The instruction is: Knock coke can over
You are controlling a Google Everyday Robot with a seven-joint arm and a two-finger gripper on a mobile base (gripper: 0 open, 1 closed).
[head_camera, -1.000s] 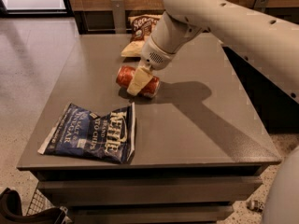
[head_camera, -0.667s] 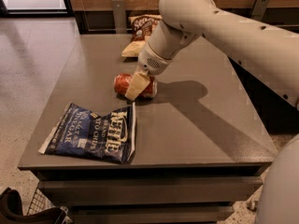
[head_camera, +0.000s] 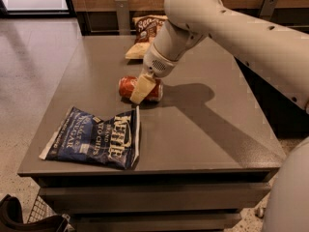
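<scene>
The red coke can (head_camera: pixel 129 87) lies on its side on the grey table (head_camera: pixel 203 129), near the middle, its length running left to right. My gripper (head_camera: pixel 140 91) reaches down from the white arm at the upper right. Its cream-coloured finger (head_camera: pixel 142 87) lies across the front of the can and hides the can's middle. The blue Kettle chip bag (head_camera: pixel 94 137) lies flat just in front of and left of the can.
A brown chip bag (head_camera: pixel 147 28) stands at the table's far edge. The arm's shadow (head_camera: pixel 207 120) falls over the table's right half. A wire basket (head_camera: pixel 43 216) sits on the floor at the lower left.
The can has shifted slightly left and lies flatter on its side. My gripper has moved a little left and down with it.
</scene>
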